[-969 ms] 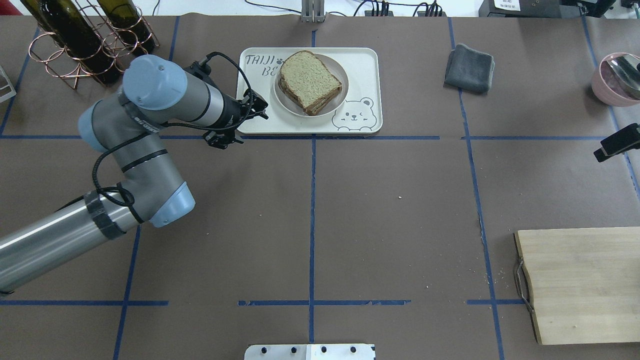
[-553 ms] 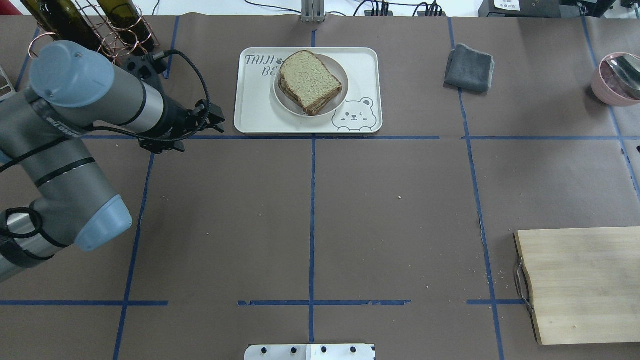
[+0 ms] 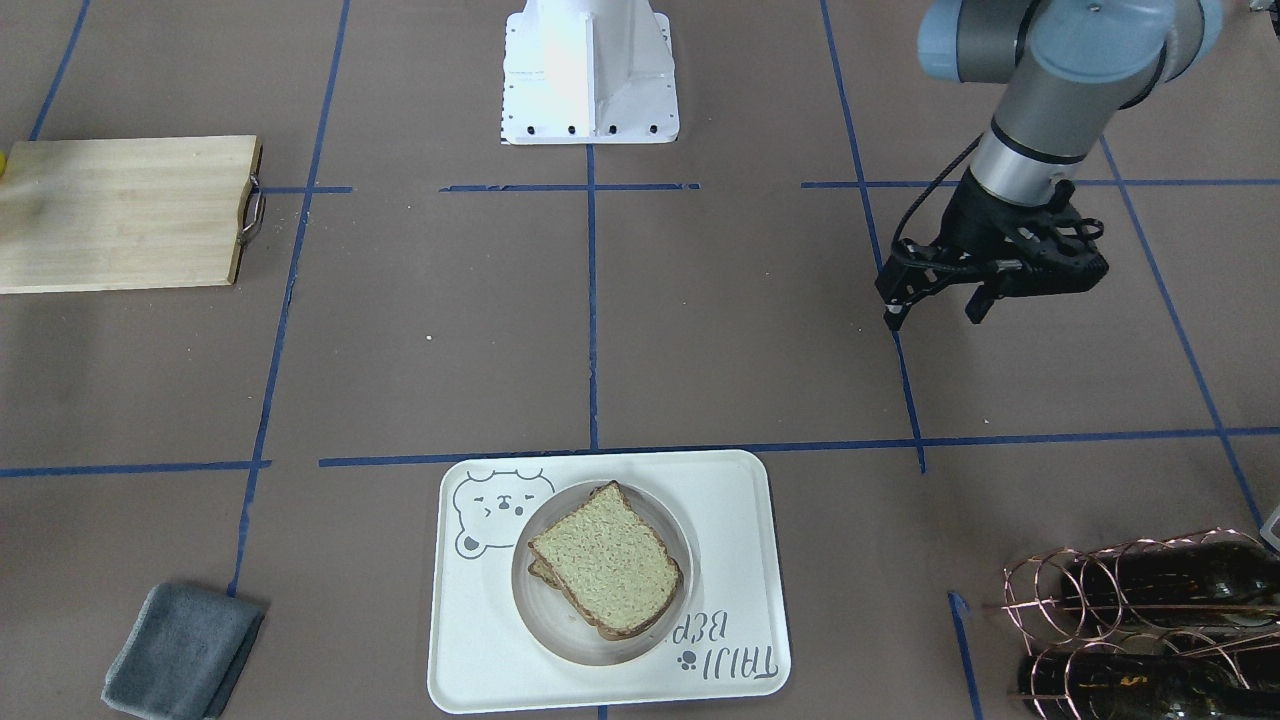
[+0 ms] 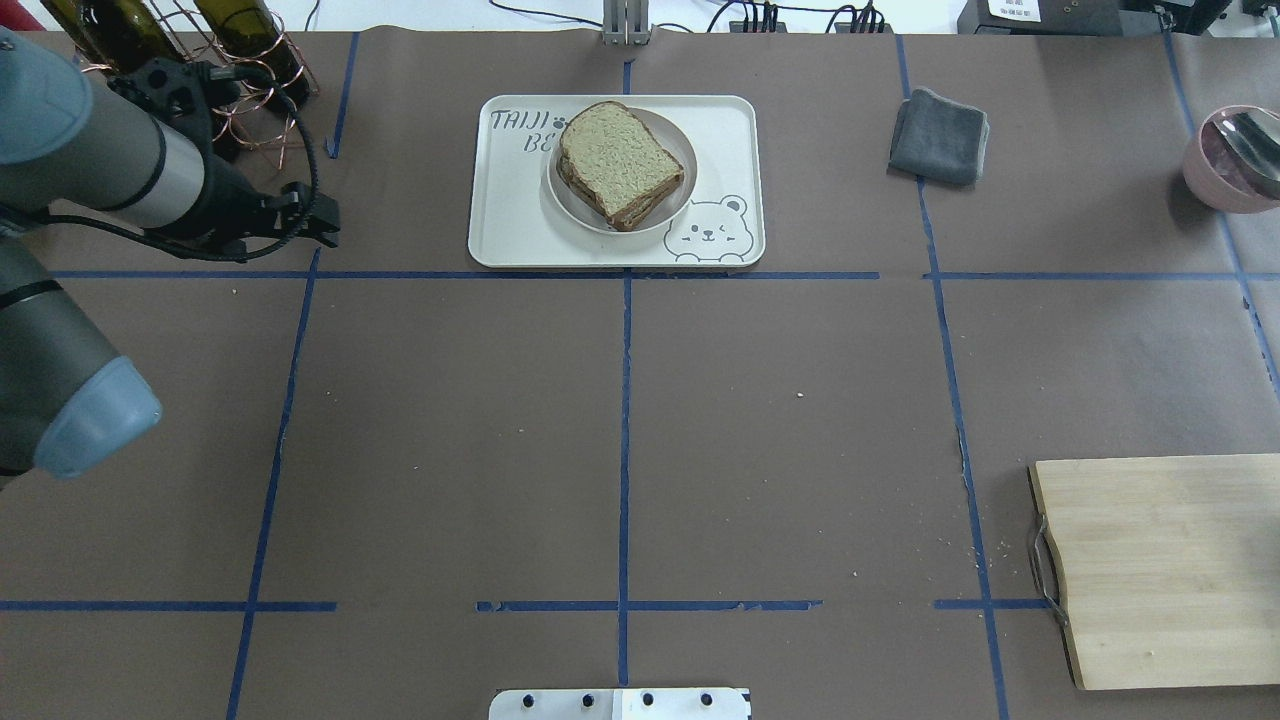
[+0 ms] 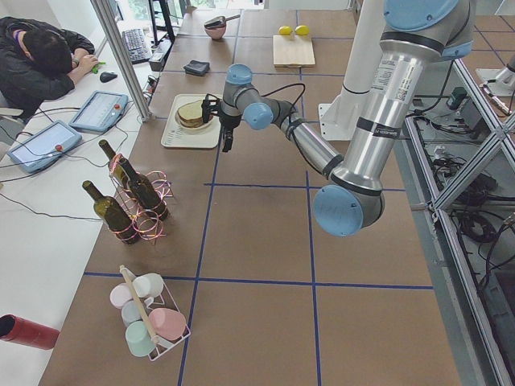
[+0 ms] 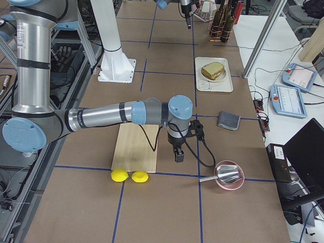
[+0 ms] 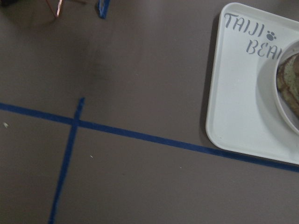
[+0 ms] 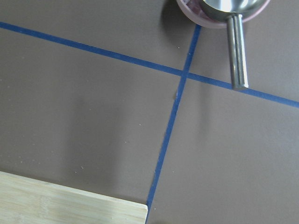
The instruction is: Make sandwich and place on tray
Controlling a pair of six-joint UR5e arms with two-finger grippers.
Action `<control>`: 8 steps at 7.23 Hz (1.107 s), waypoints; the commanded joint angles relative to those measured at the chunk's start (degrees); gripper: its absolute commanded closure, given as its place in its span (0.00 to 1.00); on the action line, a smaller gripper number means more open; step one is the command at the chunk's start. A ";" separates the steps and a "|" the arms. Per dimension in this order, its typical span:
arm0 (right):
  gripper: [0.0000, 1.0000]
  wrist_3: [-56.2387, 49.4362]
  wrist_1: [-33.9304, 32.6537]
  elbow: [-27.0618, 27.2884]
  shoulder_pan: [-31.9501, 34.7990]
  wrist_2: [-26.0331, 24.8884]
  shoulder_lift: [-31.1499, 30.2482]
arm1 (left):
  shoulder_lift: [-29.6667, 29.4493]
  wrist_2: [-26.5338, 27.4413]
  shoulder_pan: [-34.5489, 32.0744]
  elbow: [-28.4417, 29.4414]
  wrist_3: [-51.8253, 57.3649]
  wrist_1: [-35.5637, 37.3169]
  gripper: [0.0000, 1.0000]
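Seemingly the task is done, so only collisions are to be feared: at the left, the left gripper [image 4: 322, 226] is held empty near the bottle rack [image 4: 270, 70], its jaws wide open, and the rack could be caught by a careless swing. In the middle, the sandwich [image 4: 620, 163] is seated on a plate [image 4: 562, 200] on the tray [image 4: 505, 215], slices skewed, and could be slid apart by a nudge. At the right, the right gripper [image 6: 178, 156], also wide open, is poised near the ladle [image 6: 228, 173], which could be knocked.
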 commanded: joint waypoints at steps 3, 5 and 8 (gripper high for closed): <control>0.00 -0.13 0.41 -2.82 2.09 0.20 -0.32 | 15.41 -11.29 -19.64 2.66 36.47 0.25 0.00; 0.00 0.04 0.32 -4.58 2.27 1.68 -0.14 | 18.69 -14.21 -30.36 8.27 52.64 4.00 0.00; 0.00 0.65 0.41 -7.74 3.67 5.73 0.03 | 18.79 -16.84 -38.14 14.62 61.16 10.16 0.00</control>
